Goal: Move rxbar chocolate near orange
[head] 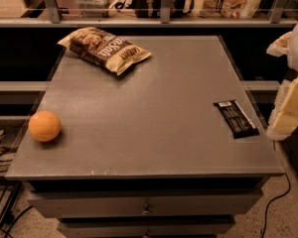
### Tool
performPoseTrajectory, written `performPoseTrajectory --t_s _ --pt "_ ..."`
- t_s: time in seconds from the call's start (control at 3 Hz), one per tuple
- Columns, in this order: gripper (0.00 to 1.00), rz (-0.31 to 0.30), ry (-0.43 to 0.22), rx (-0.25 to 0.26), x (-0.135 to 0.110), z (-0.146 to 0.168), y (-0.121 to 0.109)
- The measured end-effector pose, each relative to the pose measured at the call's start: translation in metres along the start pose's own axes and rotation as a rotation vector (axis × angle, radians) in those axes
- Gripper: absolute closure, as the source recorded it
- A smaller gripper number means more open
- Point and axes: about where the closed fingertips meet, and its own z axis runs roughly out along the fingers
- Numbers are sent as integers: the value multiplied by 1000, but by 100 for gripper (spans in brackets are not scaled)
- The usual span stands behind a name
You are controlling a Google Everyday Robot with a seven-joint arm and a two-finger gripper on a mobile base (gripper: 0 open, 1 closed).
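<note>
The rxbar chocolate point(236, 118) is a flat black wrapper with white lettering. It lies near the right edge of the grey table point(154, 108), angled towards the front right. The orange point(44, 126) sits near the table's front left edge, far from the bar. My gripper point(290, 105) shows as white and pale yellow parts at the right edge of the view. It is just right of the bar, beyond the table's edge, partly cut off, and holds nothing that I can see.
A brown-and-tan snack bag point(105, 48) lies at the table's back left. A shelf with bags and boxes point(228, 1) runs behind the table. Drawers point(146, 207) sit under the table front. Cables point(0, 152) lie on the floor at left.
</note>
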Motion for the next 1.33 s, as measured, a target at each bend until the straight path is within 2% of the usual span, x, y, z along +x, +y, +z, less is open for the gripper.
performPoseTrajectory --t_s 0.33,0.67,1.0,1.33 --pt "0 0 0 0 0 0 0" --pt "0 27 -46 -13 -1 6 -4" --pt "0 80 -99 -2 -9 25 -10" --pt "0 154 -168 26 -19 49 -27"
